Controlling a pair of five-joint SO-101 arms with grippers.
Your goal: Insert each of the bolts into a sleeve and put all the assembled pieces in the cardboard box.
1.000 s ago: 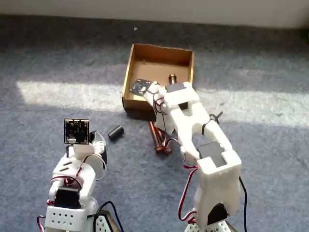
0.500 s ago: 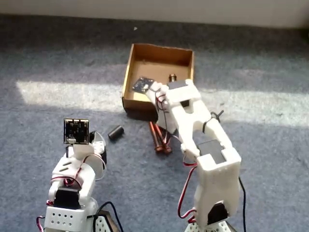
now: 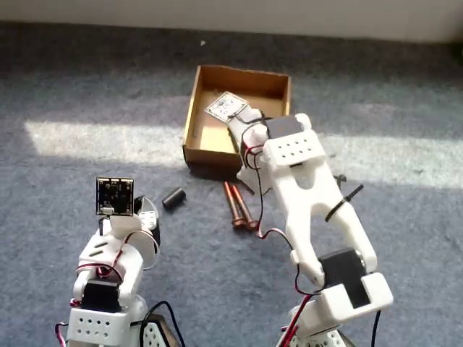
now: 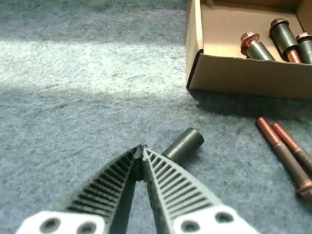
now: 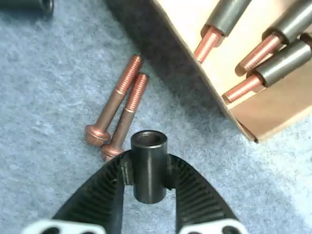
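Note:
My right gripper point(image 5: 149, 163) is shut on a dark sleeve point(image 5: 149, 146), held end-up above the carpet. Just beyond it two copper bolts point(image 5: 117, 114) lie side by side; in the high view these bolts point(image 3: 239, 204) sit below the cardboard box point(image 3: 194, 108). The box point(image 5: 273, 105) holds several bolts with sleeves on them point(image 5: 273, 68). My left gripper point(image 4: 142, 152) is shut with nothing in it, low over the carpet, its tips just short of a second loose sleeve point(image 4: 184, 145). That sleeve point(image 3: 173, 197) lies left of the bolts.
Grey carpet covers the whole floor, with a sunlit band across the middle. The right arm point(image 3: 304, 173) stands over the box's near right corner. A pale wall edge point(image 3: 231, 14) runs along the far side.
The right arm has risen. Both bolts on the carpet are now uncovered. The left arm has not moved.

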